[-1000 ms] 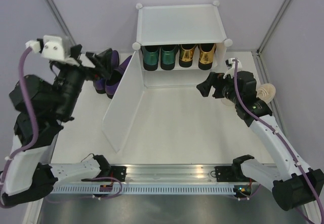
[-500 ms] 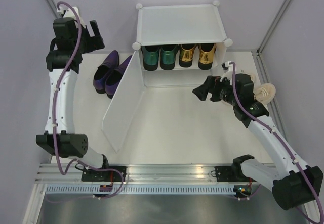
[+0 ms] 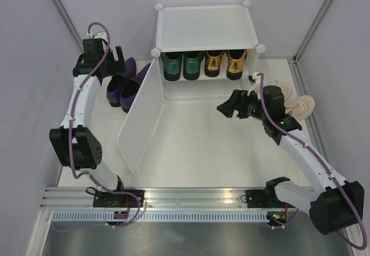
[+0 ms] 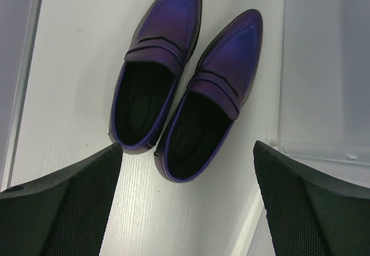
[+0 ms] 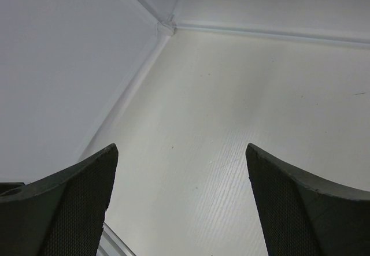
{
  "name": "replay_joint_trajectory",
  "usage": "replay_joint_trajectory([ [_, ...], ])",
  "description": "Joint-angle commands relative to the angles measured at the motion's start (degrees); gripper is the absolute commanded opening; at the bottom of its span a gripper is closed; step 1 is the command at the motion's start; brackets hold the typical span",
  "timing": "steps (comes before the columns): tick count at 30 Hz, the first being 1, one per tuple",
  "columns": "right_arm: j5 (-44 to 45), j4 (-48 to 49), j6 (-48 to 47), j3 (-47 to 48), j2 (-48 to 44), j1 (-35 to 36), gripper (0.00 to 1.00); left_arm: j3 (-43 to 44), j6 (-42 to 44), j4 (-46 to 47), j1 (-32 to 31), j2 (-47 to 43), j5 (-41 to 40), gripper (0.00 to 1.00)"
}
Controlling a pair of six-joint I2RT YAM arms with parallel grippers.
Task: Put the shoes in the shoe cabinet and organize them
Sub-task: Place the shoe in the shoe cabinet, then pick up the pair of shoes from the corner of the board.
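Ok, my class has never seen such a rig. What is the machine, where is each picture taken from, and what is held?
Two robot arms are bolted at the near edge of a table, each ending in a two-finger gripper. The wide picture comes from a fixed camera above; the other two from cameras on the wrists. The white shoe cabinet stands open, green loafers and gold loafers inside. Purple shoes lie on the table to its left, beige sneakers to its right. The left gripper hangs open above the purple pair, the right gripper open over bare table. Neither holds anything.
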Motion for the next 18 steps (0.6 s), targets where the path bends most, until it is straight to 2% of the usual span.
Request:
replay_joint_trajectory([
  [1, -2.20, 3.71, 0.52, -0.55, -0.30, 0.05, 0.94, -1.42, 1.15, 7.55, -0.04, 2.70, -4.18, 0.96],
  [7, -2.73, 4.07, 0.43, -0.37, 0.40, 0.93, 0.92, -6.33, 3.18, 14.49, -0.04, 5.60, -2.87, 0.94],
  [13, -2.99, 4.15, -0.01, -0.37, 0.23, 1.19, 0.90, -10.12, 3.18, 14.50, -0.04, 9.56, -2.87, 0.94],
  [15, -2.99, 4.24, -0.18, -0.46, 0.23, 1.28, 0.90, -9.77, 4.93, 23.50, -0.04, 11.58, -2.70, 0.94],
  [18, -2.81, 4.33, -0.36, -0.63, 0.32, 1.55, 0.89, -8.54, 5.64, 25.13, -0.04, 14.22, -3.75, 0.94],
])
